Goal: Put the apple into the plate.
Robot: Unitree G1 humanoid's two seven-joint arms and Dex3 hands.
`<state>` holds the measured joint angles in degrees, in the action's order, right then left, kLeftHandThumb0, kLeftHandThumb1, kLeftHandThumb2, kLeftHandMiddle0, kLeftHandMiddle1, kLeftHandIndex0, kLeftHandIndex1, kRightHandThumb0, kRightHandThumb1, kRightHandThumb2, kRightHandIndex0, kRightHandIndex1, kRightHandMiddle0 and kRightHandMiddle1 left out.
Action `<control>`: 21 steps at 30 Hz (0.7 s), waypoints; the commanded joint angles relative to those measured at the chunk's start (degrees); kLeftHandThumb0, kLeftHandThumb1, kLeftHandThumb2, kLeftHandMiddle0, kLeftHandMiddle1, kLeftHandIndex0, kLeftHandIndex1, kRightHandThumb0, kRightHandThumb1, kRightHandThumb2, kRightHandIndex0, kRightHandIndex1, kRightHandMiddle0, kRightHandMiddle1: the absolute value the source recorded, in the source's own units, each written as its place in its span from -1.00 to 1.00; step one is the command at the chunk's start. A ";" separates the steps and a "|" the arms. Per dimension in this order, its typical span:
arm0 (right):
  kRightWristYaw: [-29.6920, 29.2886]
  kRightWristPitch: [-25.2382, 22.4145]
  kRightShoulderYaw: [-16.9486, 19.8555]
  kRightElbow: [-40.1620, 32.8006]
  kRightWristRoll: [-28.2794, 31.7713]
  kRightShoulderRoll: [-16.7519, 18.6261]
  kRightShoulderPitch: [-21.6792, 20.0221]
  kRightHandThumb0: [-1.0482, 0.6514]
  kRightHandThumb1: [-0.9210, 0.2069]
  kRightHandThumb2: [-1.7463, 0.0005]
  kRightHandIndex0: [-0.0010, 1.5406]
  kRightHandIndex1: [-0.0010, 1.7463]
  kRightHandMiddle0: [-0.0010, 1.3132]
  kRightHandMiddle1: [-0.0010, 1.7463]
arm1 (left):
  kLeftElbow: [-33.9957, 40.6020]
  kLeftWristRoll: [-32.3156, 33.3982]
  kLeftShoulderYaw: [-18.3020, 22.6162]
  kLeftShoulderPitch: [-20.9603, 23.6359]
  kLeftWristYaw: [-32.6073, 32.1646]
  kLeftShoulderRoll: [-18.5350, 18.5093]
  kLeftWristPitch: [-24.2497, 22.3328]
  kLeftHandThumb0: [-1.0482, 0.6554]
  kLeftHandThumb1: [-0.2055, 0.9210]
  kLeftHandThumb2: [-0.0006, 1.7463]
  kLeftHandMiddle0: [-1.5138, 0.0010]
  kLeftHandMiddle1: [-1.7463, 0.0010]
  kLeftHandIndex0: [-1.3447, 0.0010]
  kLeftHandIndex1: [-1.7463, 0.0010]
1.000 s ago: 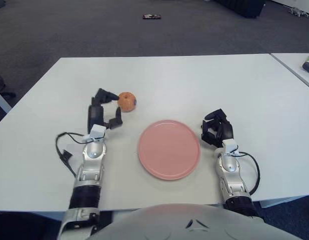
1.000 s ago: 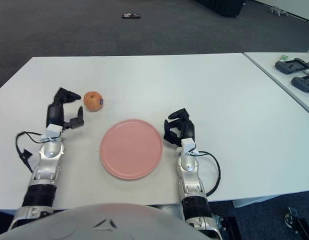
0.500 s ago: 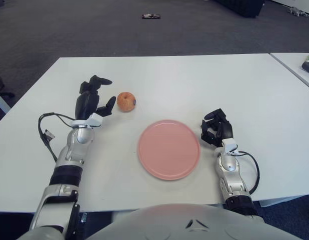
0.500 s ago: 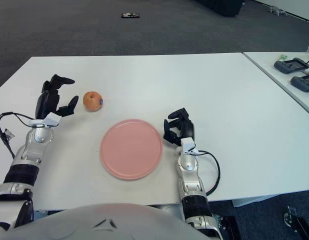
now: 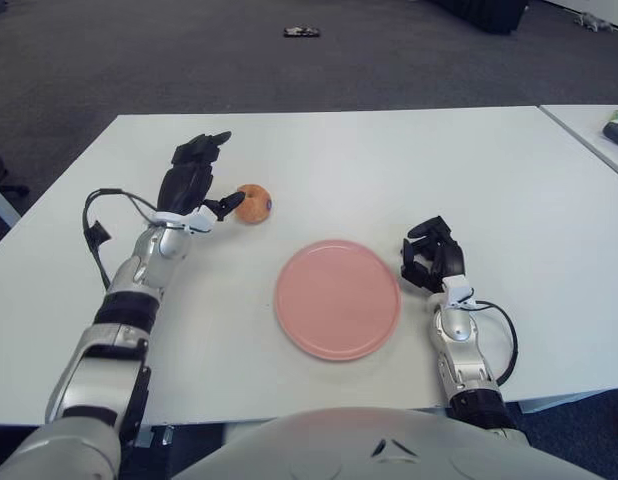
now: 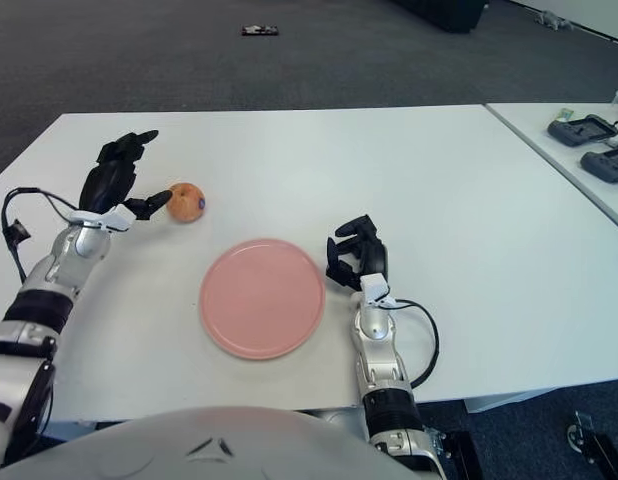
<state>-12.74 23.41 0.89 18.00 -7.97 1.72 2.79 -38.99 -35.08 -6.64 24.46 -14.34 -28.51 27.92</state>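
An orange-red apple (image 5: 253,203) sits on the white table (image 5: 389,160), up and left of the empty pink plate (image 5: 338,298). My left hand (image 5: 197,178) is raised just left of the apple with its fingers spread; its thumb tip reaches to the apple's left side, and I cannot tell whether it touches. It holds nothing. My right hand (image 5: 432,255) rests on the table just right of the plate, fingers curled and empty.
A second table (image 6: 589,140) at the right carries dark devices (image 6: 584,130). A small dark object (image 5: 302,33) lies on the grey carpet beyond the table. A black cable (image 5: 97,235) loops from my left forearm.
My left hand has lifted and moved forward and rightward, opening its fingers and coming close against the apple's left side. The apple, plate and right hand have not moved.
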 commanded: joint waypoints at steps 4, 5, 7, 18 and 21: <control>-0.24 -0.46 0.27 0.36 0.07 0.02 0.28 -0.24 -0.40 -0.13 -0.28 0.75 -0.39 1.00 | -4.35 -1.80 -4.40 4.42 4.29 -2.78 -0.20 -0.99 0.27 -0.02 1.00 0.99 1.00 0.97; -0.15 -0.47 0.30 0.29 0.17 0.00 0.34 -0.24 -0.40 -0.13 -0.28 0.75 -0.39 1.00 | -4.91 -1.99 -5.04 5.02 5.05 -2.90 -0.24 -1.00 0.28 -0.02 1.00 0.99 1.00 0.98; -0.05 -0.12 0.34 0.29 0.33 0.00 0.43 -0.24 -0.40 -0.13 -0.28 0.75 -0.39 1.00 | -5.76 -2.33 -6.13 5.97 6.14 -3.03 -0.46 -1.00 0.28 -0.03 1.00 1.00 1.00 0.99; -0.21 1.25 0.20 0.65 0.11 -0.02 0.39 -0.24 -0.39 -0.14 -0.26 0.72 -0.38 1.00 | -12.87 -3.80 -11.58 10.98 8.06 -2.27 -0.53 -1.00 0.35 -0.08 1.00 1.00 1.00 1.00; -0.32 0.85 0.20 0.31 0.01 0.01 0.54 -0.24 -0.38 -0.15 -0.26 0.72 -0.37 1.00 | -14.35 -3.75 -12.72 11.93 8.74 -2.07 -0.11 -1.00 0.36 -0.08 1.00 1.00 1.00 1.00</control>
<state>-12.73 24.51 0.88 18.07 -7.81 1.74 3.05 -51.64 -38.30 -18.10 34.26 -6.69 -30.73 27.41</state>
